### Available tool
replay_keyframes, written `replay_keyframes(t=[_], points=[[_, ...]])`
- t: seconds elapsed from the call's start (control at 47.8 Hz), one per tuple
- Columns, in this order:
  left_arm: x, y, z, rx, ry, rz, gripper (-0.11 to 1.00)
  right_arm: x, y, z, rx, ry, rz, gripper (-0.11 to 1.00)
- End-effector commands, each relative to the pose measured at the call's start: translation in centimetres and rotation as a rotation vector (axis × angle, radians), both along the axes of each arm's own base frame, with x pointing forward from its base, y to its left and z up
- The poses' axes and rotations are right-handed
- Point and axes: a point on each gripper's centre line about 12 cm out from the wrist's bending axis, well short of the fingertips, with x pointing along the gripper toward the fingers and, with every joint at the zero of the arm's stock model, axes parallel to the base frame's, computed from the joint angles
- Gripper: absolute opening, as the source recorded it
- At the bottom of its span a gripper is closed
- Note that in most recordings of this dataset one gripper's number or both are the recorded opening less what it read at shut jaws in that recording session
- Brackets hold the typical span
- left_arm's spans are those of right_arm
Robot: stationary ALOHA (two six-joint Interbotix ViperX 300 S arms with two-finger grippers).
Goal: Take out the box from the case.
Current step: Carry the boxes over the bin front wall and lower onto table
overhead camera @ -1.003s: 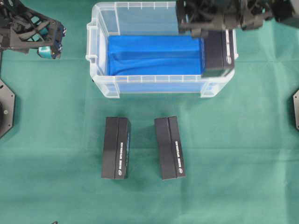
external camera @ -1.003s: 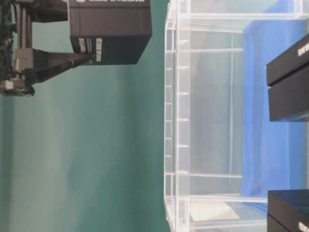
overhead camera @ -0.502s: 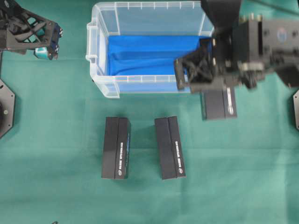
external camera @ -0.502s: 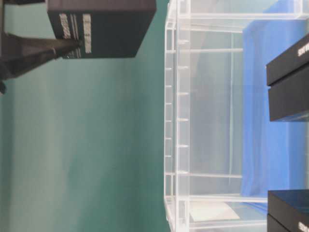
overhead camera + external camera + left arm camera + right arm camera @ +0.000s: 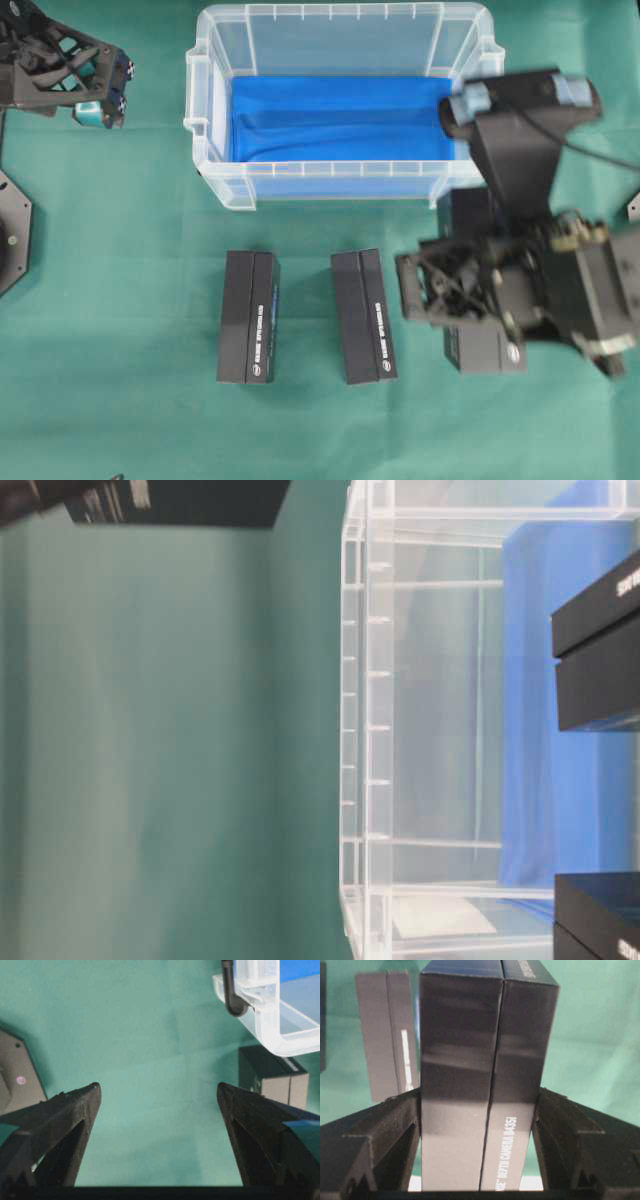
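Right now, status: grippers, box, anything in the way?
Right gripper shut on box, clear of the case, over cloth right of two boxes. Left gripper open, idle. Nothing below it.

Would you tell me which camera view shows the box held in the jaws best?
The right wrist view: the held box fills the frame between both jaws. Overhead, the arm mostly hides it; table-level catches only a blurred edge; left wrist view misses it.

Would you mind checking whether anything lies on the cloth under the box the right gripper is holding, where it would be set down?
Nothing visible does. The right gripper holds the box right of the two boxes on the cloth; the green cloth around it looks bare, though the arm hides the spot beneath.
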Motion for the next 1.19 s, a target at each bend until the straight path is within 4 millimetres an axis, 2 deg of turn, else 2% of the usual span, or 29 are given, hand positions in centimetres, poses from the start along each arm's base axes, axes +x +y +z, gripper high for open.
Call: replay_keyframes(t=[0.0,0.272,0.418,0.836,1.171], points=[[-0.1,-0.1,0.7,0.007,-0.023,-0.003,0.99,-0.8,0.6,1.6,0.012,-0.048,-0.005,0.66],[-0.2,-0.1,0.6,0.007,-0.023,-0.005,0.99,-0.3,1.1,0.8,0.004,-0.028,-0.008,0.66],[-0.2,-0.1,0.6,0.007,-0.022,-0.003,0.99,-0.2,1.2,-0.6,-0.007,-0.001,-0.014,0.66],[-0.2,-0.1,0.6,0.008,-0.021,-0.006,0.99,0.5,0.8,-9.4,0.026,0.016,-0.022,0.66],[-0.2,-0.1,0.5,0.007,-0.02,-0.005,0.99,0.6,-0.4,-14.6,0.067,-0.028,-0.03,0.66]])
